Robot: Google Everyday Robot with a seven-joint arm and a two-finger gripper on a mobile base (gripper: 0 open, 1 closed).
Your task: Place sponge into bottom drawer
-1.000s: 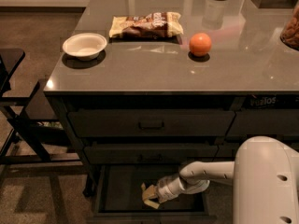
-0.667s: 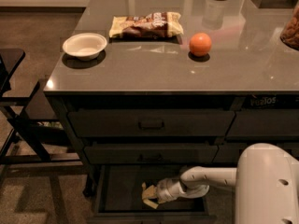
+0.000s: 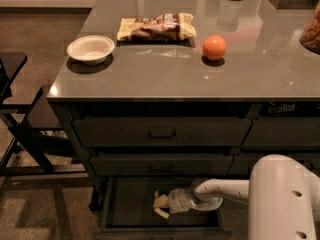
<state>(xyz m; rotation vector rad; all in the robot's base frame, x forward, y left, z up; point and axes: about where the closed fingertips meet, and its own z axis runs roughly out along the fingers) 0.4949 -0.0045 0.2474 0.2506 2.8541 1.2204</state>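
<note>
The bottom drawer is pulled open under the two handled drawers, and its dark flat floor shows. My gripper reaches in from the right and sits low over the middle of the drawer floor. Pale yellow patches show at the gripper's tip. I cannot tell whether they are the sponge's foam or part of the gripper. No dark green scrub top can be made out. My white arm runs right to the robot's body.
On the grey countertop lie a white bowl, a crinkled snack bag and an orange. A dark chair frame stands at the left. The two upper drawers are closed.
The forearm has sunk a little lower toward the drawer. The gripper has stayed at almost the same spot inside the bottom drawer.
</note>
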